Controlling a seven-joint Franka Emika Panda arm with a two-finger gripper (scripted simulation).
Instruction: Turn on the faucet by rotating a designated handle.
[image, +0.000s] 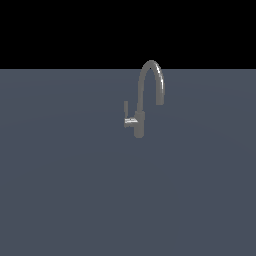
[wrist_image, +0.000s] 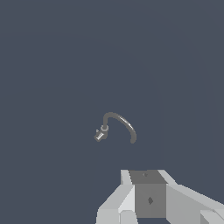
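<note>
Only your wrist view shows the white gripper (wrist_image: 131, 214), jaw state unclear; the small gray metal gooseneck faucet (image: 145, 95) and its thin gray handle (image: 126, 108) stand mid-table, well apart from it.

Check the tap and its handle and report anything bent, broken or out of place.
Nothing stands out. The faucet stands upright on the gray floor, spout unbroken, and the handle points straight up beside its body. The gripper is well away from it, touching nothing.
</note>
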